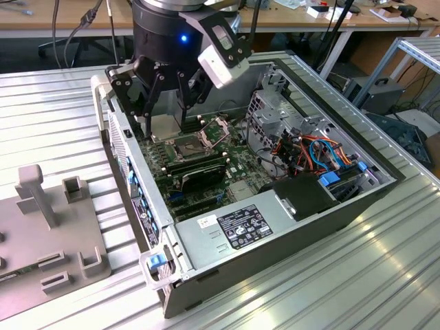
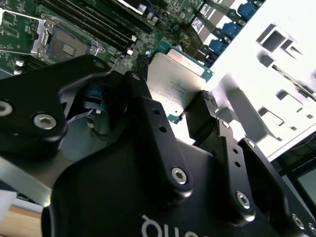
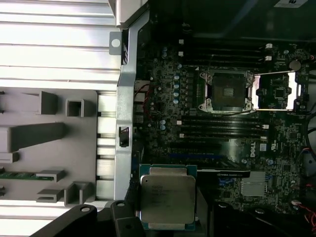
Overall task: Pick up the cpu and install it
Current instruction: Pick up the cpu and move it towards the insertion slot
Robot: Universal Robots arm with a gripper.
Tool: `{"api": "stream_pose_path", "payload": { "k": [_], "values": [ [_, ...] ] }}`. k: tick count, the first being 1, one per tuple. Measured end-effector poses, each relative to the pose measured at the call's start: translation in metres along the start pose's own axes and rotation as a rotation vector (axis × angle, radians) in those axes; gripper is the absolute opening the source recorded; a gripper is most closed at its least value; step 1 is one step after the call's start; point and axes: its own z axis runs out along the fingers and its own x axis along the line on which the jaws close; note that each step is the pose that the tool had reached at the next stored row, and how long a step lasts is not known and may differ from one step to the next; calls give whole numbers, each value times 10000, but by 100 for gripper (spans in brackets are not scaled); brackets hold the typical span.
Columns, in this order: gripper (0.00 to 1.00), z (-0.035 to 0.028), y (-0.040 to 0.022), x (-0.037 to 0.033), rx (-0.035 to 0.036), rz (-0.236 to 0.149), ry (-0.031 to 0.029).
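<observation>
**Exterior view: cpu clamped above the open case**

The exterior view shows the gripper [image 1: 167,118] hanging over the far part of an open computer case [image 1: 227,282], towards the exterior view's left. The case lies on a ribbed metal tabletop [image 1: 357,282]. The gripper is closed on the cpu [image 1: 163,130], which it holds above the board. The socket [image 1: 187,146] lies just nearer than the cpu and slightly to the exterior view's right. Its metal frame [image 1: 218,127] is swung open. A grey fixture [image 1: 48,227] sits on the tabletop beside the case, at the exterior view's left.

The first wrist view looks straight down and adds what the arm covers there. It shows the cpu [image 3: 167,195] with its silver-grey lid on a green edge. The socket [image 3: 227,90] is uncovered, with the frame [image 3: 276,91] folded to one side. The cpu and socket are well apart here, not lined up.

The second wrist view shows the grip itself. Black fingers [image 2: 205,111] press two opposite edges of the cpu [image 2: 173,74], and the socket [image 2: 66,47] lies beyond.
</observation>
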Motion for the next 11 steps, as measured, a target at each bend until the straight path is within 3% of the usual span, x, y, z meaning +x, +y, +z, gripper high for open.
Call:
{"api": "stream_pose_path", "payload": {
  "k": [4,11],
  "values": [
    [55,0,-2,-38,0,0,1],
    [55,0,-1,-44,0,1,1]
  ]
}}
